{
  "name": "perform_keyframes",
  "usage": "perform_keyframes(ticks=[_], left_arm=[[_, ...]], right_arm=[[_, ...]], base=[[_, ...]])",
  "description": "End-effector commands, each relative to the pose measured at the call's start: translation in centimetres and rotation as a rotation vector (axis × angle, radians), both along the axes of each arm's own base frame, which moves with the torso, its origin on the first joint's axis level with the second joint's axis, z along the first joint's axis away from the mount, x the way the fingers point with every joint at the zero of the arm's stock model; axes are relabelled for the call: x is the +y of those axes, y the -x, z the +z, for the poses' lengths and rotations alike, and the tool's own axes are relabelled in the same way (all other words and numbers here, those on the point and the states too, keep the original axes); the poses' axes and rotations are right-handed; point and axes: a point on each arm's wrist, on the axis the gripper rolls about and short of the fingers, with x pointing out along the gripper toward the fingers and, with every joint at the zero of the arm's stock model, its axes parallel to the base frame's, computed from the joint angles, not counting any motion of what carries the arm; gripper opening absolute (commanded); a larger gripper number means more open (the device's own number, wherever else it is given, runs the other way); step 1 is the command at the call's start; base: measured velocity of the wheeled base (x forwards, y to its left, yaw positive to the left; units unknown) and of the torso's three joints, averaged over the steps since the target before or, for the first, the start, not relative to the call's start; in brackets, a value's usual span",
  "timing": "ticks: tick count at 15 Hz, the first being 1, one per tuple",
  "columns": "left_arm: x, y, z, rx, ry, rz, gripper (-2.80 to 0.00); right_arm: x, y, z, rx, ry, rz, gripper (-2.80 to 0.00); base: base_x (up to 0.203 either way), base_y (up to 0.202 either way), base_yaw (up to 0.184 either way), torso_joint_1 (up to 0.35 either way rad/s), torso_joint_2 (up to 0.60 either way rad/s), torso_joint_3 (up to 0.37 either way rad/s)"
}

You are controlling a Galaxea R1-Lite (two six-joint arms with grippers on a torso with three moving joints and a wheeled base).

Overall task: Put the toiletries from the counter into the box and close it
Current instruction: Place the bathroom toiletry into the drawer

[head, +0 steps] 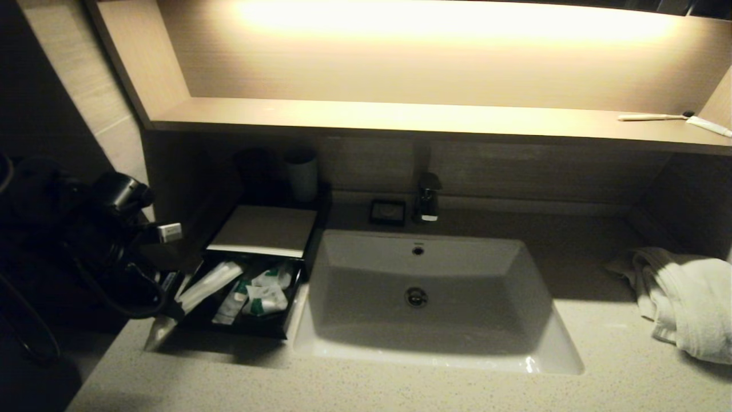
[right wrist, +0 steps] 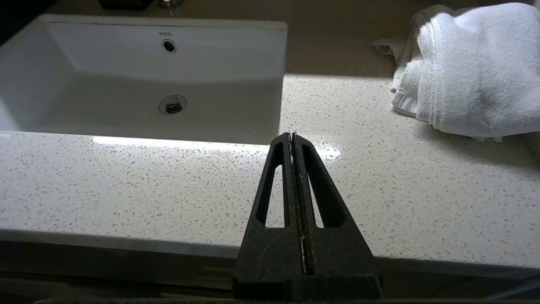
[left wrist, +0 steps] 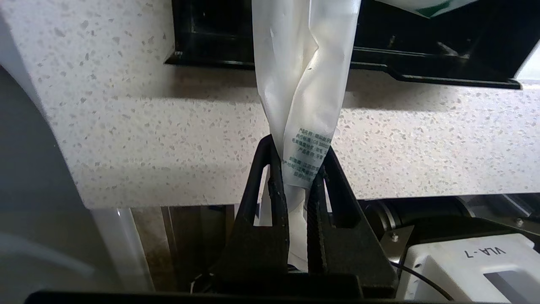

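Note:
My left gripper [left wrist: 300, 156] is shut on the end of a long slim wrapped stick [left wrist: 303, 76]. The stick runs from the jaws across the counter [left wrist: 126, 126] and over the rim of the box's pulled-out drawer [left wrist: 422, 59]. In the head view the gripper [head: 170, 296] is at the drawer's left side, and the stick [head: 209, 283] slants into the drawer. Several white and green sachets [head: 263, 294] lie inside. The box [head: 264, 229] stands left of the basin with its cream top panel over the back half. My right gripper [right wrist: 292, 136] is shut and empty above the counter's front edge.
The white basin [head: 537, 343] fills the middle of the counter, with the tap [head: 428, 200] and a small black dish [head: 388, 212] behind it. A pale cup [head: 302, 171] stands behind the box. A white towel [head: 686, 297] lies at right. A toothbrush [head: 652, 117] rests on the lit shelf.

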Motion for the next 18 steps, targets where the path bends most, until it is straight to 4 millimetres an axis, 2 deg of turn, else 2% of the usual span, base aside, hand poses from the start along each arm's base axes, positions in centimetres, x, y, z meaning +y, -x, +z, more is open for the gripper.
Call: perform_keyframes(ticks=[1, 5, 11, 18], left_arm=[[0.0, -0.9, -0.9, 0.03, 0.003, -0.001, -2.8], [-0.4, -1.6, -0.6, 0.012, 0.005, -0.006, -2.8], [-0.9, -2.9, -1.3, 0.027, 0.005, -0.016, -2.8], [-0.9, -3.3, -1.9, 0.039, 0.002, -0.022, -2.8]], right_arm=[[0.0, 0.0, 0.0, 0.0, 0.0, 0.001, -2.8], [0.0, 0.0, 0.0, 0.0, 0.0, 0.001, -2.8], [0.0, 0.0, 0.0, 0.0, 0.0, 0.001, -2.8], [0.0, 0.0, 0.0, 0.0, 0.0, 0.001, -2.8]], base=[[0.0, 0.0, 0.0, 0.0, 0.0, 0.0], [0.0, 0.0, 0.0, 0.0, 0.0, 0.0], [0.0, 0.0, 0.0, 0.0, 0.0, 0.0], [0.0, 0.0, 0.0, 0.0, 0.0, 0.0]])
